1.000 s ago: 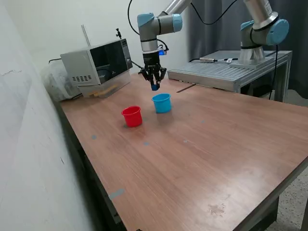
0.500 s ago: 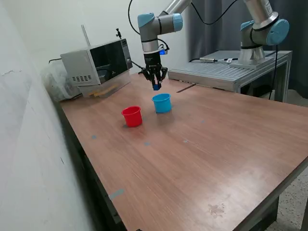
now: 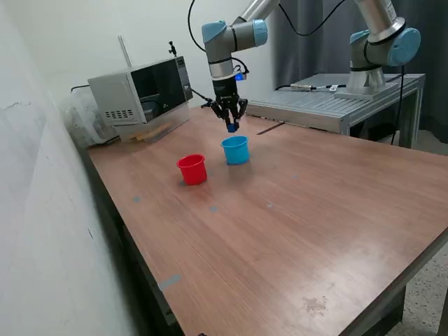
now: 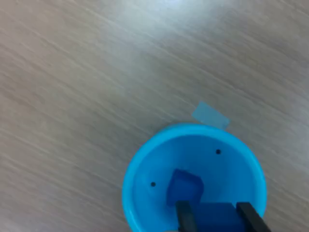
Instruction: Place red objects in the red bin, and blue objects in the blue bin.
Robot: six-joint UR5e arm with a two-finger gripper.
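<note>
Light-blue cup is holding a dark-blue cube. Red cup is sitting on the brown wood-grain table.

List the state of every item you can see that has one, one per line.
pincer: shut on a dark-blue cube, above the blue cup
held dark-blue cube: gripped, in the air
blue cup: upright, open, one dark-blue cube inside
dark-blue cube in cup: resting on cup floor
red cup: upright, contents not visible
microwave: door closed

Silver-grey arm tubes, light-blue joint caps, black cable looping above; black two-finger tool.
</note>
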